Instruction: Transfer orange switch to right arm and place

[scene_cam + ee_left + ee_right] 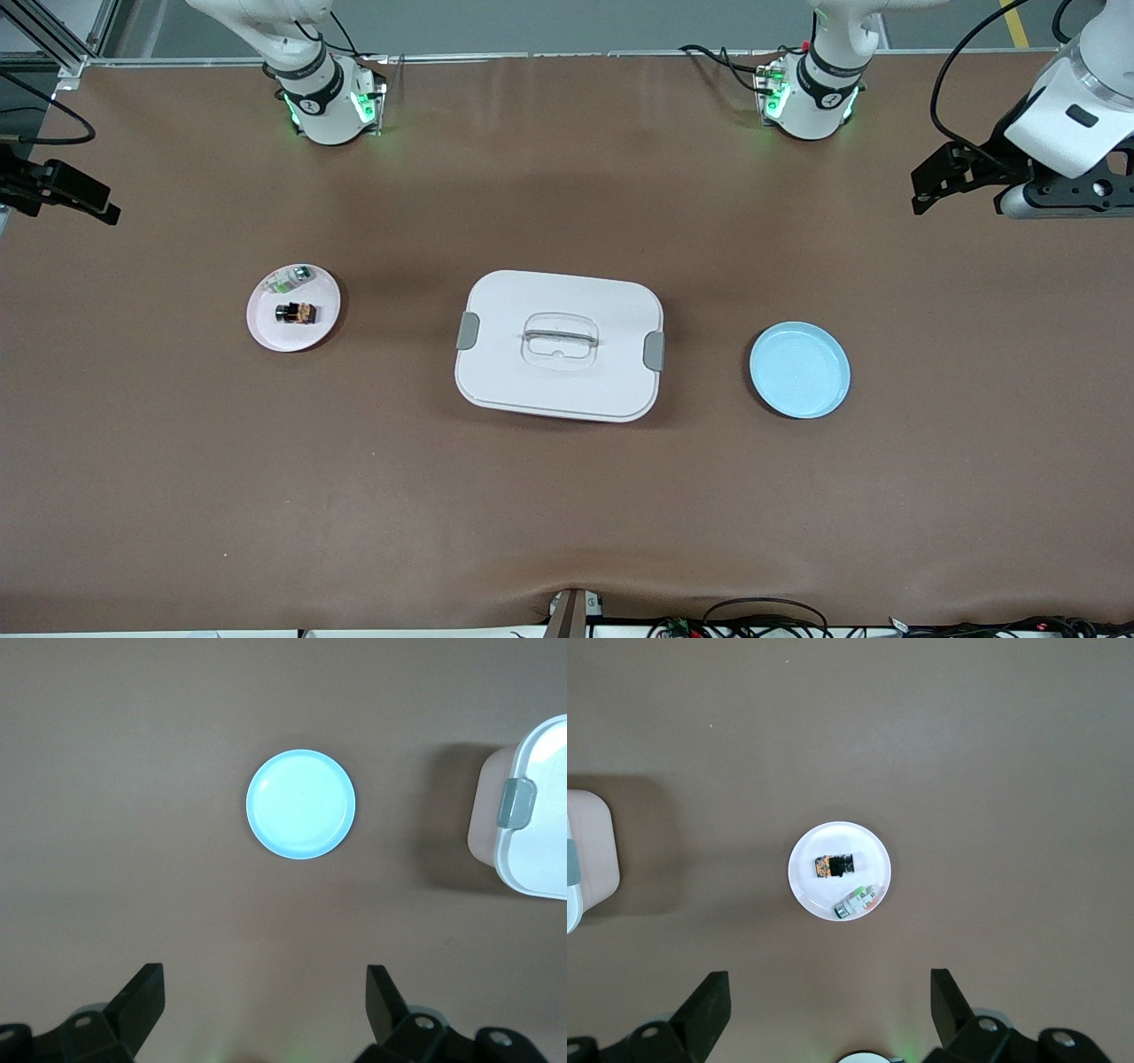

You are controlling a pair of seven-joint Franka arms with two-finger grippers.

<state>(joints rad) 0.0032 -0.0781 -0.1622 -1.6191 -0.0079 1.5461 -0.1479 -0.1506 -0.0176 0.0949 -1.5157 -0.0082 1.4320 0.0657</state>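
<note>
Nothing started. Orange switch [295,313] on white plate [266,332] beside whitish-green part [291,279]. Blue plate [800,369] bare. Left end effector [266,1010], right end effector [830,1010]: both high over tabletop [567,496], jaws apart, holding nothing. All steps remain.

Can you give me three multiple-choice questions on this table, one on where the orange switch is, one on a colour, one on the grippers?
1. Where is the orange switch?
A. on the white plate
B. on the blue plate
C. on the box lid

2. What colour is the bare plate at the left arm's end of the table?
A. red
B. light blue
C. black

3. How are the left gripper and right gripper?
A. both open
B. both shut
C. one holding the switch

Answers: 1 A, it lies on that plate beside a whitish-green part. 2 B, the front view shows it. 3 A, each wrist view shows fingers spread with nothing between.
</note>
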